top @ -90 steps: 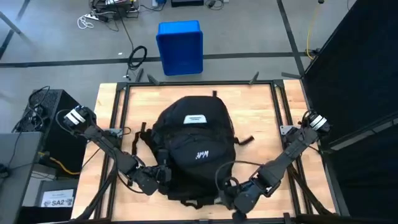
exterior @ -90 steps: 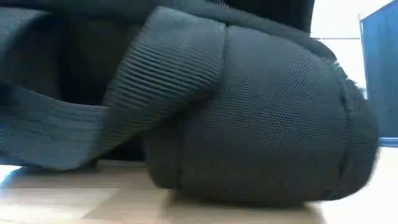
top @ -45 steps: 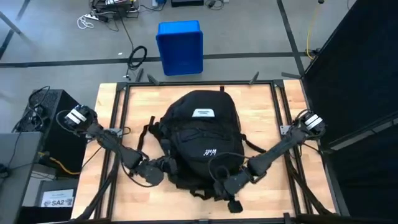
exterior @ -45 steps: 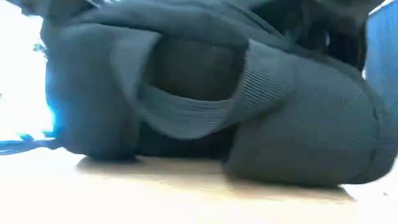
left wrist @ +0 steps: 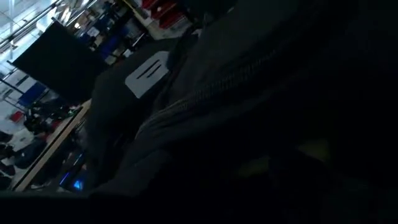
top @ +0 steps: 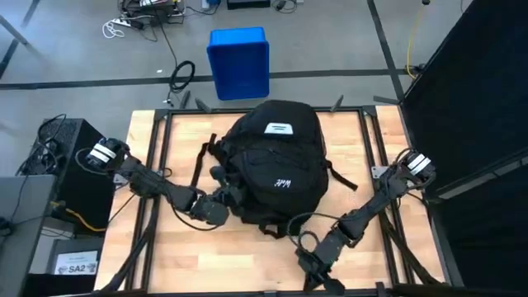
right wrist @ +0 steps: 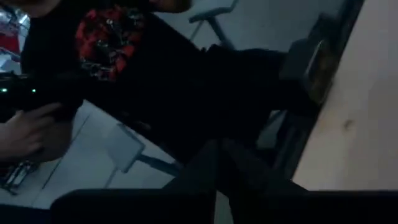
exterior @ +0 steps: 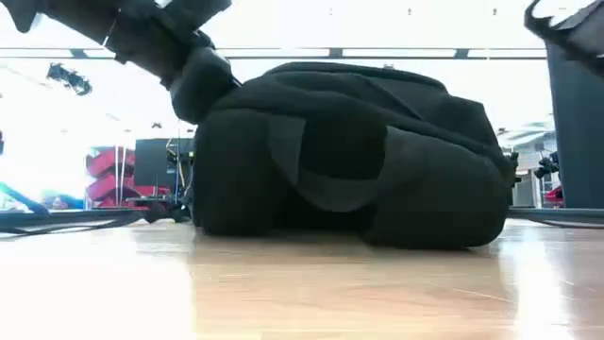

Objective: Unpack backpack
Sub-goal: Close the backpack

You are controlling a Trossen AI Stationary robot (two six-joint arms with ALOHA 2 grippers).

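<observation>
Left gripper (top: pixel 221 200) presses the backpack's (top: pixel 276 165) side; we can't tell its fingers. We see the pack farther back now, right gripper (top: pixel 313 262) drawn clear, fingers unreadable.

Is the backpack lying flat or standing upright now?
Lying flat: the backpack rests on the table, its label facing up in the high view, low and wide in the low view.

Backpack on the far half of the table

The backpack (top: pixel 276 169) lies on the table (top: pixel 388 140), left gripper (top: pixel 221 205) at its left side, right gripper (top: pixel 312 266) near the table's near edge.
</observation>
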